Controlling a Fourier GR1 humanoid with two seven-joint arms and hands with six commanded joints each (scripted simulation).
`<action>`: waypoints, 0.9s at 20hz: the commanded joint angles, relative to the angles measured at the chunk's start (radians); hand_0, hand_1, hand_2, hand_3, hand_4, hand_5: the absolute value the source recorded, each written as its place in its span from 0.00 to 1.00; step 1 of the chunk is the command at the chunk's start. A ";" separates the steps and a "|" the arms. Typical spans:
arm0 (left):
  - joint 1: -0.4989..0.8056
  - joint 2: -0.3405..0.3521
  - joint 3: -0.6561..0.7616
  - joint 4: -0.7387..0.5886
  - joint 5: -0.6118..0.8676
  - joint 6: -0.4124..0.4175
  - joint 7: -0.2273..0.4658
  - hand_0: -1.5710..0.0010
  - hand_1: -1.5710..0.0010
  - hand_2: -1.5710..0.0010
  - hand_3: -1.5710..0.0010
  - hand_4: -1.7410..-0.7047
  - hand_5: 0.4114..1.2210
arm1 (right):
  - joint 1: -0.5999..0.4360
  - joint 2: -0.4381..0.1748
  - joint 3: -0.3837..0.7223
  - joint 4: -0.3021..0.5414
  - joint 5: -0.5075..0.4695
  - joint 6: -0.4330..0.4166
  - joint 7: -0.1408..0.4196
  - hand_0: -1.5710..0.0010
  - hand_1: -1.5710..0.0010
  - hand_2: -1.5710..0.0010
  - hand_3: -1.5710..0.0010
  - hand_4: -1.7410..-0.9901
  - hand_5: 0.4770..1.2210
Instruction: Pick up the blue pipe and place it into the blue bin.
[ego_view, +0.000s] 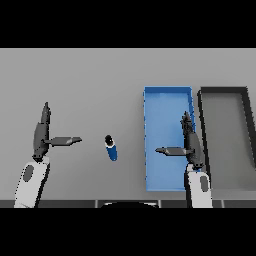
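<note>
Standing on the grey bench (100, 75), blue pipe (111, 148), short, dark cap end up, body tilted slightly, between the two hands and left of the blue bin (167, 92). Not touching either hand, not in the bin. Left hand (42, 136) near the left side, fingers straight and pointing away, thumb stuck out toward the pipe, open, holding nothing, apart from the pipe. Right hand (190, 142) over the right edge of the blue bin, fingers straight, thumb out to the left over the bin floor, open, empty. Covering part of the bin's right wall and near corner with hand and forearm; hard to tell whether touching the bin or above it. Just right of the blue bin, dark grey bin (202, 107), right side cut off by the frame edge, near rim partly hidden behind the right forearm. Both forearms cut off at the lower edge. No readable labels, brands or writing anywhere.
</note>
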 joint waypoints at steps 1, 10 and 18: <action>0.000 0.000 0.001 0.000 0.000 0.000 -0.005 1.00 1.00 1.00 1.00 0.75 0.22 | 0.000 0.000 0.000 0.000 0.000 -0.001 0.000 1.00 1.00 1.00 1.00 0.71 0.20; 0.062 0.152 -0.044 0.020 -0.017 -0.235 -0.155 1.00 1.00 1.00 1.00 0.75 0.22 | 0.101 -0.127 0.083 -0.112 0.176 0.019 -0.134 1.00 1.00 1.00 1.00 0.72 0.20; 0.120 0.235 -0.095 -0.057 0.010 -0.404 -0.208 1.00 1.00 1.00 1.00 0.71 0.19 | 0.098 -0.141 0.095 -0.125 0.194 0.023 -0.092 1.00 1.00 1.00 1.00 0.75 0.19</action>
